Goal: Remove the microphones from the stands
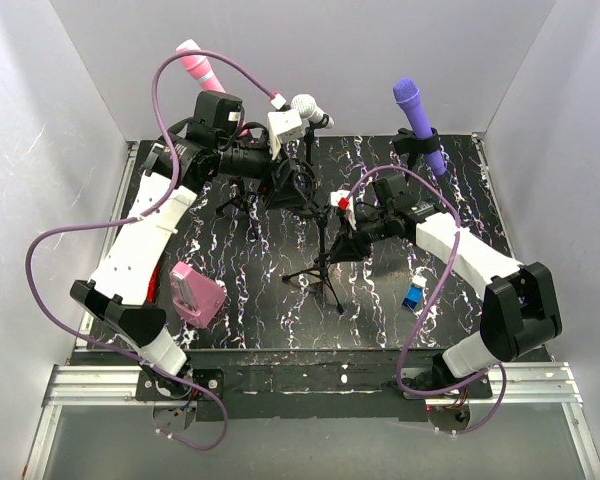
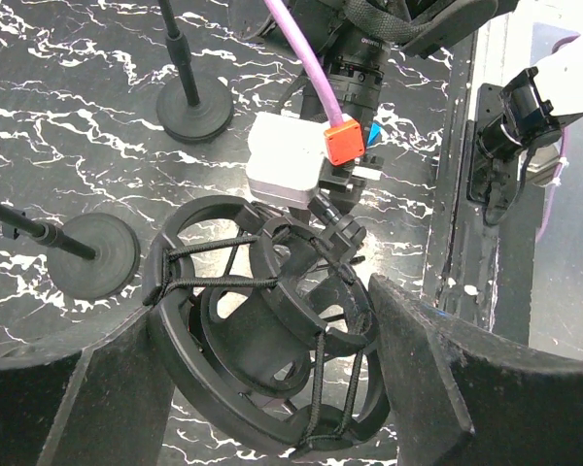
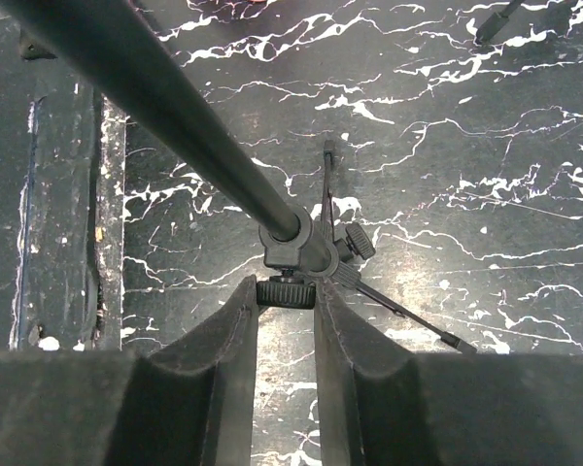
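Straddling the shock mount (image 2: 262, 340), left gripper (image 2: 253, 320) jaws stood apart; right gripper (image 3: 287, 297) jaws pinched the stand knob (image 3: 288, 291), a hold that might slip and tip the stand.

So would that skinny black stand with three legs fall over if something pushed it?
Probably tippy: the thin black tripod stand has a long pole over thin, spread legs. It looks rigid, likely metal, so it shouldn't flop. The right gripper pinching its hub probably steadies it.
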